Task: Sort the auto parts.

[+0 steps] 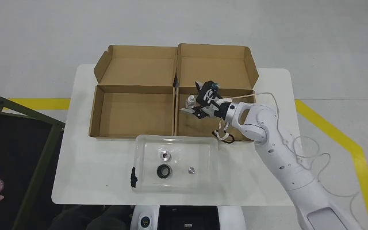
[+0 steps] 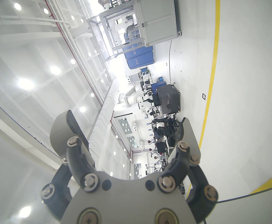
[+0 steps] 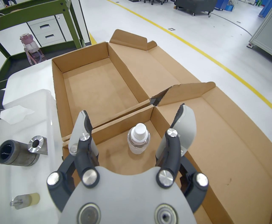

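A small clear bottle with a white cap stands upright in the far-left part of the right cardboard box. My right gripper hovers open just above it, a finger on each side and apart from it. The left cardboard box has nothing in it. A clear plastic tray holds a dark ring bushing, a silver cylinder and a small pin. My left gripper is open, holds nothing and points up into the room.
Both boxes have their lids folded open toward the table's far edge. The white table has bare room left of the tray. A green cart with a drinking bottle stands beyond the table's left side.
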{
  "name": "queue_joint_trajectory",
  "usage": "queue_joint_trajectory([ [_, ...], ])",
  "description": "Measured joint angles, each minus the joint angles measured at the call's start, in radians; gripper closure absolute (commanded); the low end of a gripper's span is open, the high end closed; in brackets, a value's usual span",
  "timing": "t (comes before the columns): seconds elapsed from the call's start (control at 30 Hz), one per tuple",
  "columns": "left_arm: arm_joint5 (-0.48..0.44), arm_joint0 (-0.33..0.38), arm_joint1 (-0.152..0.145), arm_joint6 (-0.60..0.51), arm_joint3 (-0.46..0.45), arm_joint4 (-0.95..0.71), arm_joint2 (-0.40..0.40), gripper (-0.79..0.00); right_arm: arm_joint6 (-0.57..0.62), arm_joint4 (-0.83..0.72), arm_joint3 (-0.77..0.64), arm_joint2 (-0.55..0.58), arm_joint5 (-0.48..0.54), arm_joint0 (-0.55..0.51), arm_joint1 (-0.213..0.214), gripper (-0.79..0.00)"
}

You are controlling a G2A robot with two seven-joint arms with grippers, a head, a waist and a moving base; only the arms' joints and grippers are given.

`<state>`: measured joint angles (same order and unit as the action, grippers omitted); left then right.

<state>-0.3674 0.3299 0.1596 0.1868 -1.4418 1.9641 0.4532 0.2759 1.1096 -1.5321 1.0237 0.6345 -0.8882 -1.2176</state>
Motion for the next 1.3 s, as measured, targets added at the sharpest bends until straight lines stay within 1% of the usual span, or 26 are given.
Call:
queue_joint_trajectory([
  [0.27,0.0,0.0,0.0,0.0,0.0,0.0,0.0,-0.785,0.043,0.025,-0.184,0.067,0.029,-0.097,0.024,-0.714],
  [0.4,0.0,0.0,0.0,0.0,0.0,0.0,0.0,-0.785,0.053,0.02,-0.27,0.09,0.04,-0.173,0.035,-0.711],
  [0.5,0.0,0.0,0.0,0.0,0.0,0.0,0.0,-0.785,0.063,0.035,-0.323,0.093,0.05,-0.225,0.042,-0.736],
  [0.63,0.0,0.0,0.0,0.0,0.0,0.0,0.0,-0.785,0.085,0.057,-0.37,0.09,0.077,-0.284,0.05,-0.763],
  [0.83,0.0,0.0,0.0,0.0,0.0,0.0,0.0,-0.785,0.117,0.085,-0.422,0.096,0.108,-0.351,0.063,-0.767],
  [0.97,0.0,0.0,0.0,0.0,0.0,0.0,0.0,-0.785,0.155,0.108,-0.452,0.101,0.134,-0.38,0.071,-0.785],
  [1.23,0.0,0.0,0.0,0.0,0.0,0.0,0.0,-0.785,0.22,0.15,-0.494,0.076,0.158,-0.424,0.082,-0.785],
  [1.27,0.0,0.0,0.0,0.0,0.0,0.0,0.0,-0.785,0.224,0.153,-0.496,0.07,0.16,-0.428,0.082,-0.767],
  [1.3,0.0,0.0,0.0,0.0,0.0,0.0,0.0,-0.785,0.229,0.157,-0.5,0.061,0.162,-0.433,0.083,-0.77],
])
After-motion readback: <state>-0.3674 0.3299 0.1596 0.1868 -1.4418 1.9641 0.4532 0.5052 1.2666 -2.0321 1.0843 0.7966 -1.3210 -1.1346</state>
